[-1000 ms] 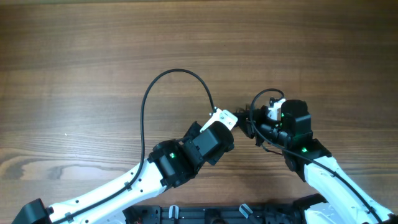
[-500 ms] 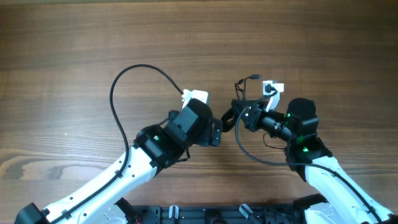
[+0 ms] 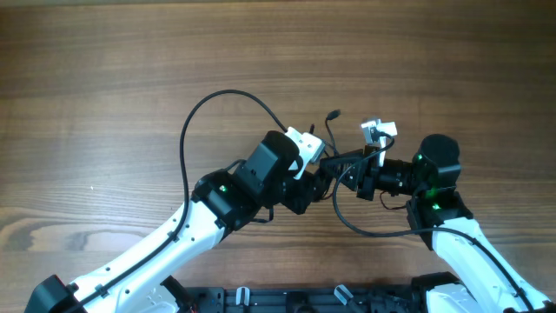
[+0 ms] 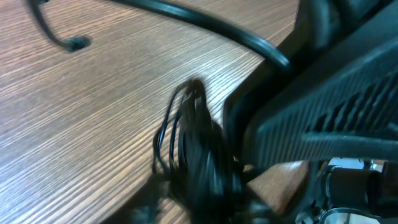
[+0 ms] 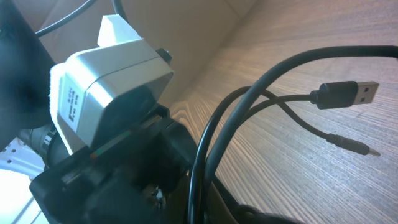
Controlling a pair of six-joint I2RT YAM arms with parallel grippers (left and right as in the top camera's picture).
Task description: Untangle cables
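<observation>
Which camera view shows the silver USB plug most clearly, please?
The right wrist view: the USB plug is large and sharp, metal shell side-on. Overhead shows at most a tiny dark cable tip; the left wrist view is blurred, no plug identifiable.

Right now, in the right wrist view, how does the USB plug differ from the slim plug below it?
The USB plug is broad with a flat metal shell; the slim plug is narrow and pin-tipped. The USB plug ends a thin cable, as does the slim plug. Both are free ends pointing right.
</observation>
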